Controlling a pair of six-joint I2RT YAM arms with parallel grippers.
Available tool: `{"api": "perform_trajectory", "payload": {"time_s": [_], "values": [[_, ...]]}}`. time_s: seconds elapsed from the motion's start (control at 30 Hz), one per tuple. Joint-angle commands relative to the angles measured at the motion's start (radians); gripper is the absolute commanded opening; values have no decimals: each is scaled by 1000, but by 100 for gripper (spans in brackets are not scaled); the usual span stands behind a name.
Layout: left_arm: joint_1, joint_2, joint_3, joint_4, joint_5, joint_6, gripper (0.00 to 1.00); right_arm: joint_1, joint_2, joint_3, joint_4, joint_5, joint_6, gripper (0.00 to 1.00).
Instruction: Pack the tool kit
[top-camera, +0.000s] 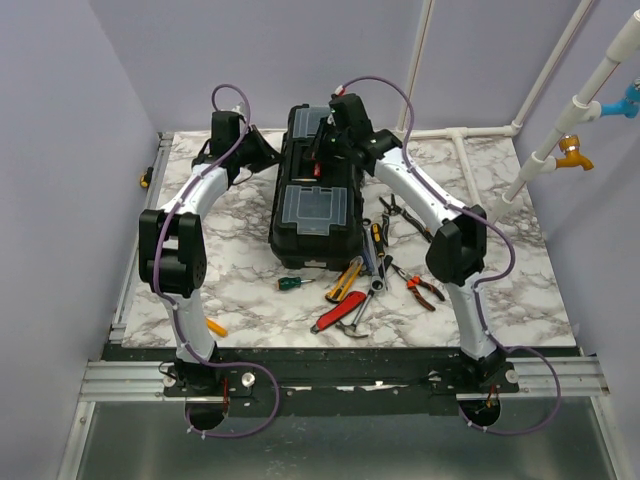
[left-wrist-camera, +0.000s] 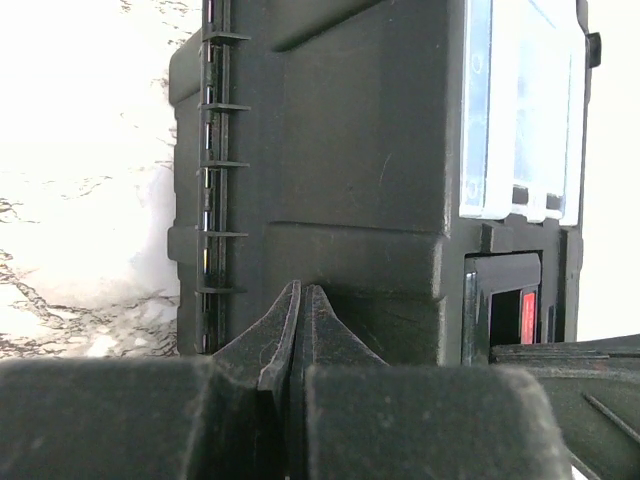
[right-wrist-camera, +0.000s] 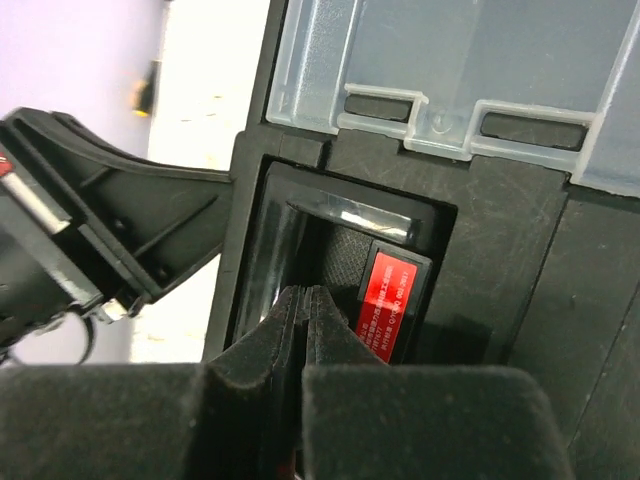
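Black toolbox (top-camera: 315, 200): lid down, on the middle of the marble-patterned surface (top-camera: 520, 290).
Left tool (left-wrist-camera: 300, 300): fingers pressed together, empty, tip at the box's hinge side.
Right tool (right-wrist-camera: 304, 300): fingers together, empty, tip in the lid's handle recess beside a red label (right-wrist-camera: 392, 300).
Hand tools (top-camera: 375, 280): loose on the surface, just right of the box's near end.

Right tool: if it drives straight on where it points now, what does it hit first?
Likely the toolbox lid. The shut right tool points into the lid's central recess, beside the red label. Depth is unclear, and the tips may already be close to contact.
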Motion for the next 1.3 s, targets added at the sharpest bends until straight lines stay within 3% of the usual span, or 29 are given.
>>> {"api": "perform_trajectory", "payload": {"time_s": [0.0, 0.2, 0.3, 0.33, 0.37, 0.43, 0.47, 0.93, 1.07, 1.17, 1.27], "values": [[-88, 21, 49, -4, 131, -26, 0, 34, 23, -266, 406, -471, 230, 1], [-89, 15, 60, -22, 134, -19, 0, -2, 13, -357, 597, -644, 374, 1], [-89, 5, 59, -42, 115, -7, 0, 2, -5, -236, 297, -406, 221, 1], [-88, 1, 58, -41, 114, -4, 0, 2, -23, -232, 267, -347, 195, 8], [-87, -2, 57, -42, 114, -1, 0, -1, -51, -252, 268, -302, 191, 30], [-86, -6, 60, -49, 113, 4, 0, -3, -105, -302, 277, -245, 197, 92], [-84, -8, 61, -51, 111, 5, 0, -3, -127, -328, 280, -217, 208, 100], [-5, -103, -20, -34, 110, 19, 2, -3, -387, -509, 357, 39, 235, 100], [11, -147, -27, -49, 98, 38, 2, -45, -477, -632, 452, -32, 328, 100], [16, -194, -44, -57, 70, 62, 2, -155, -521, -801, 787, -354, 352, 100], [20, -250, -95, -25, 34, 71, 4, -237, -520, -999, 1266, -506, 582, 100]]}}
